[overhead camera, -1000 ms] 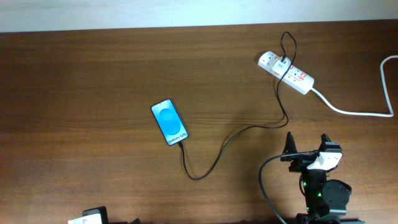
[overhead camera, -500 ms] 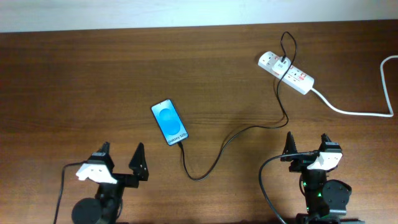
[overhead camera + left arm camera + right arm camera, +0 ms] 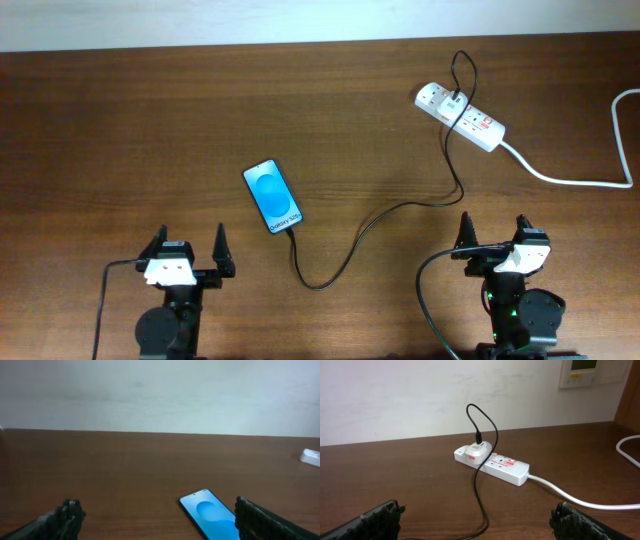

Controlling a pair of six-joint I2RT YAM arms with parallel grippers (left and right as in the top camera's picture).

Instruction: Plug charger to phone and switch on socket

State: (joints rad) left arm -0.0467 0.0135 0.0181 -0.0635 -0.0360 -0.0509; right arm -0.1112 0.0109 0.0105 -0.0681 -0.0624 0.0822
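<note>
The phone (image 3: 272, 196) lies on the table with its blue screen up; it also shows in the left wrist view (image 3: 210, 517). The black charger cable (image 3: 360, 236) runs from the phone's lower end in a loop to the white adapter on the socket (image 3: 460, 116); cable (image 3: 479, 485) and socket (image 3: 492, 463) also show in the right wrist view. My left gripper (image 3: 187, 252) is open and empty, below and left of the phone. My right gripper (image 3: 491, 238) is open and empty, below the socket.
The socket's thick white cord (image 3: 575, 180) curves off to the right edge. A white wall runs behind the table's far edge. A wall panel (image 3: 590, 372) shows at top right in the right wrist view.
The left arm came into view from the bottom left and has settled upright below the phone. The right arm, phone, cable and socket have not moved.
</note>
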